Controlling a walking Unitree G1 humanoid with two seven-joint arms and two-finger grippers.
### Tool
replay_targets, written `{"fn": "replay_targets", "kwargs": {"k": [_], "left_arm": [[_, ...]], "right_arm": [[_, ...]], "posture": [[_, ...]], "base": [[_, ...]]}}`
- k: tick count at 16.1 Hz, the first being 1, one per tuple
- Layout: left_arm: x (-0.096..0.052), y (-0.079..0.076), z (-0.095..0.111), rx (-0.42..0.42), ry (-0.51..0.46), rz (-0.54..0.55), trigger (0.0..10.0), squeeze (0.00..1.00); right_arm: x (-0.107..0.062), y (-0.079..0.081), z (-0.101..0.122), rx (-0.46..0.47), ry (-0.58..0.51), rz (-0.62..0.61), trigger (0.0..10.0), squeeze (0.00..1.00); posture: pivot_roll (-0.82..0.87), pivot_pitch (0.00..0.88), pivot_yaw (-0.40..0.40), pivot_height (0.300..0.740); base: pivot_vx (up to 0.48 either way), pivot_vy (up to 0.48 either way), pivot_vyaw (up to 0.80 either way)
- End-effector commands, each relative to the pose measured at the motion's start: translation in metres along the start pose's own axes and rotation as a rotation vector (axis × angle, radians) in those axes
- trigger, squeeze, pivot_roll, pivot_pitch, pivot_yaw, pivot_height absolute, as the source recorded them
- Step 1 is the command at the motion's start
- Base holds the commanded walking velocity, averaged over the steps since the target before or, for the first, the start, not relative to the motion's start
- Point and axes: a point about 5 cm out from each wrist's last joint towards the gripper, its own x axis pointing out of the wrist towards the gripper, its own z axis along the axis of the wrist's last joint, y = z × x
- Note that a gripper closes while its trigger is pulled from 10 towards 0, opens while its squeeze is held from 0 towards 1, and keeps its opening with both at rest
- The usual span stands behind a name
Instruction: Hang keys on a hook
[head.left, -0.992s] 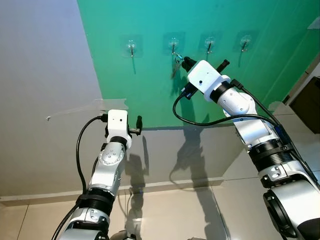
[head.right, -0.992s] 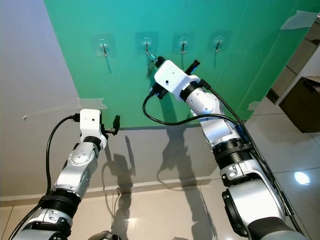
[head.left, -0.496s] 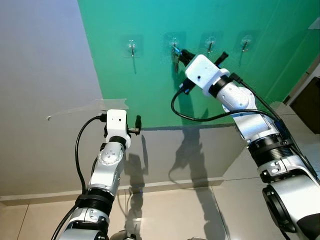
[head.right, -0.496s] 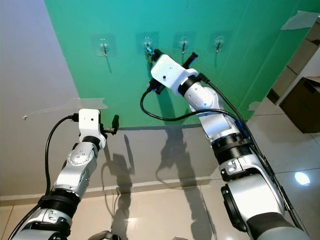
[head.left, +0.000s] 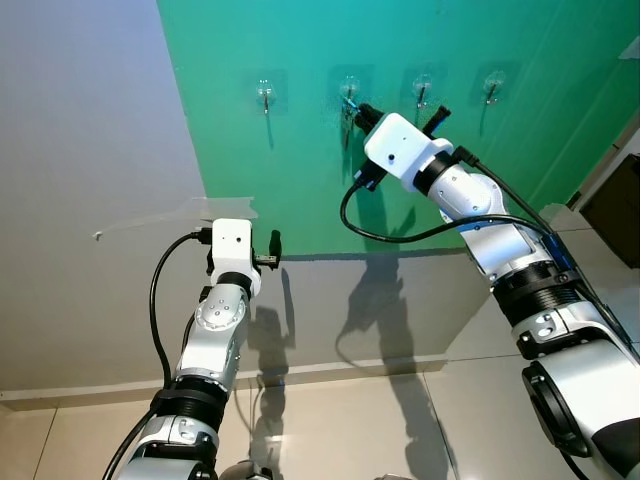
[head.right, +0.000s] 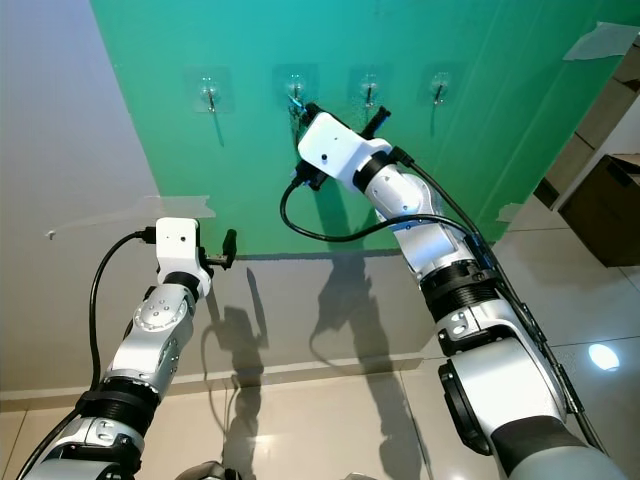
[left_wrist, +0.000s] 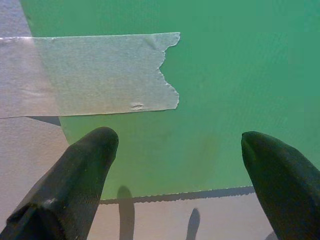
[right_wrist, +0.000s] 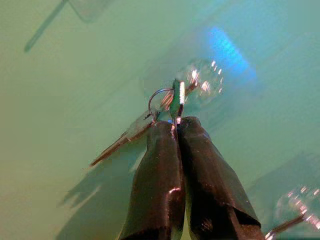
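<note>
the green sheet (head.left: 300, 130) on the wall fills most of what is before me, taped at its lower left corner with a strip of tape (left_wrist: 90, 72) onto the grey wall (head.left: 90, 180). below it the pale tiled floor (head.left: 330, 420) runs to the right toward a dark cabinet (head.left: 615, 215). across the top of the green sheet runs a row of four clear stick-on hooks: the far-left hook (head.left: 264, 92), the second hook (head.left: 348, 88), the third hook (head.left: 422, 85) and the right-hand hook (head.left: 491, 83).

my right claw (right_wrist: 176, 122) is up at the second hook, clenched on the keys (right_wrist: 170, 102). the key ring stands just past my fingertips, right against the hook's clear pad, and one key trails off sideways from the ring, its long axis slanting down and away. i cannot tell whether the ring is already over the prong or only pressed beside it. the hook lies straight ahead of my fingers, so i judge the coming move is a small one: ease the ring onto the prong, let it settle, then let go. the risk is releasing before the ring has caught.

my left claw (left_wrist: 175, 165) sits lower and to the left, fingers spread, empty, facing the taped corner, well apart from the hooks. the right arm is plainly the nearer one.
</note>
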Motion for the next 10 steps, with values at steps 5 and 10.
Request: {"fn": "replay_targets", "kwargs": {"k": [5, 10], "left_arm": [[-0.001, 0.001, 0.001, 0.001, -0.005, 0.008, 10.0, 0.0], [-0.001, 0.0, 0.001, 0.003, -0.004, 0.003, 10.0, 0.0]], "right_arm": [[-0.011, 0.022, -0.033, 0.165, 0.137, 0.014, 10.0, 0.0], [-0.012, 0.024, -0.038, 0.207, 0.154, -0.008, 10.0, 1.0]], "posture": [[-0.03, 0.0, -0.025, 0.74], [-0.03, 0.0, -0.023, 0.74]], "base": [[0.0, 0.0, 0.0], [0.0, 0.0, 0.0]]}}
